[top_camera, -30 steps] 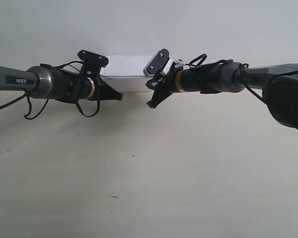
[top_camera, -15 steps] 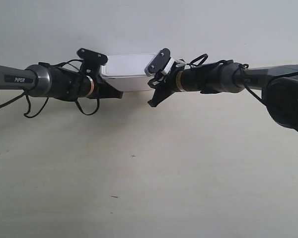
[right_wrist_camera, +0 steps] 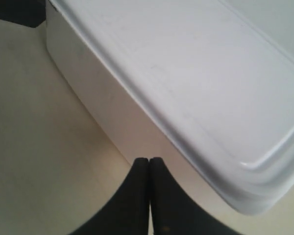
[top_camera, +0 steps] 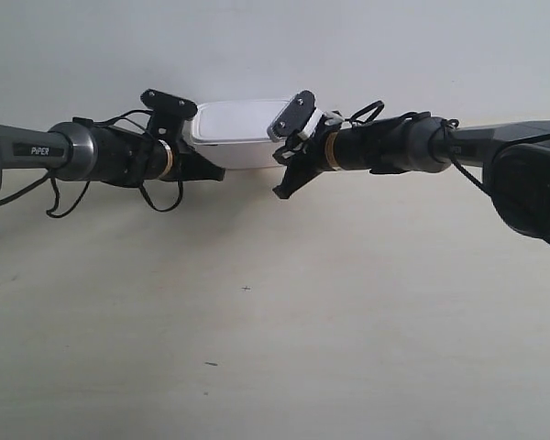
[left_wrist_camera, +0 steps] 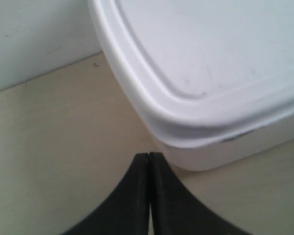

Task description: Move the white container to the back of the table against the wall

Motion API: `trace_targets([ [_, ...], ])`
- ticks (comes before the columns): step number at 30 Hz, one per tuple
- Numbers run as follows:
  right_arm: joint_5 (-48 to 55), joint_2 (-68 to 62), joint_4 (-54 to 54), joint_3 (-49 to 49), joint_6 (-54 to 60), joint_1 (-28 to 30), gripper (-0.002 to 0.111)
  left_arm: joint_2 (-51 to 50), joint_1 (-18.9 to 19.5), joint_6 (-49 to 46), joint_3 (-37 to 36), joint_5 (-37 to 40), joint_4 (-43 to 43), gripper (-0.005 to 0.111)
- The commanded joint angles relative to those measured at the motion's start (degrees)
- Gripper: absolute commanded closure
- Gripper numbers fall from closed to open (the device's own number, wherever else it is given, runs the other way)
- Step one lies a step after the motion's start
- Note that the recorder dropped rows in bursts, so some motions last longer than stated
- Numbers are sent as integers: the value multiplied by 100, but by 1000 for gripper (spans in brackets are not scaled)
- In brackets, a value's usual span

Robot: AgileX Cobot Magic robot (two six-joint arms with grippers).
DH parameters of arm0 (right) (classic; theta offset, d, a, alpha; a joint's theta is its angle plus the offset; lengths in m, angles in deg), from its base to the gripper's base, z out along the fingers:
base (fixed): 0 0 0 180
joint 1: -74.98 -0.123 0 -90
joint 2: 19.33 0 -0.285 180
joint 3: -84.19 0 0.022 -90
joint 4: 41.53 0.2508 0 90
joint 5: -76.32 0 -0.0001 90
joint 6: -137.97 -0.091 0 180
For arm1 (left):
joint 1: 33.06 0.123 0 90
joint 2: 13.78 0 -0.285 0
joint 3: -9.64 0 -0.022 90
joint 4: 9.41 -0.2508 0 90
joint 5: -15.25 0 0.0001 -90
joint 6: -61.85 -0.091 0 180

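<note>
The white container (top_camera: 236, 123) stands at the back of the table (top_camera: 257, 321), right at the foot of the wall (top_camera: 257, 46). The arm at the exterior view's left ends in a shut gripper (top_camera: 218, 173) beside the container's left end. From the other side, the arm at the exterior view's right brings a shut gripper (top_camera: 282, 191) to the container's right front. In the left wrist view my left gripper (left_wrist_camera: 149, 155) is shut and empty, its tips by a lower corner of the container (left_wrist_camera: 210, 73). My right gripper (right_wrist_camera: 149, 159) is shut and empty beside the container's side wall (right_wrist_camera: 103, 112); contact cannot be told.
The wall (left_wrist_camera: 34, 39) meets the table (left_wrist_camera: 63, 147) just behind the container. Loose black cables (top_camera: 160, 203) hang under the arm at the exterior view's left. Small dark marks (top_camera: 246, 289) dot the table's front part. A dark piece of the other arm (right_wrist_camera: 19, 12) shows past the container.
The gripper at the exterior view's left has barely moved and is still beside the container's left end. The other gripper has barely moved.
</note>
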Motion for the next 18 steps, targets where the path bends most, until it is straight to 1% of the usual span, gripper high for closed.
trace_targets([
  [1,-25,8,1,-42,-16,21,108,15,38,-12,17,81,33,107],
  [4,-105,8,-84,-42,-16,21,108,15,38,-12,17,162,112,107],
  [9,-432,8,-507,-42,-327,21,108,119,10,-12,-108,621,397,107],
  [14,-574,180,-913,-42,-1182,35,108,562,-12,-91,-620,941,461,107],
  [16,-829,300,-913,-23,-1656,73,108,746,-12,-91,-855,997,461,107],
  [18,-1073,454,-913,49,-1881,112,108,930,-12,-78,-1094,1030,461,107],
])
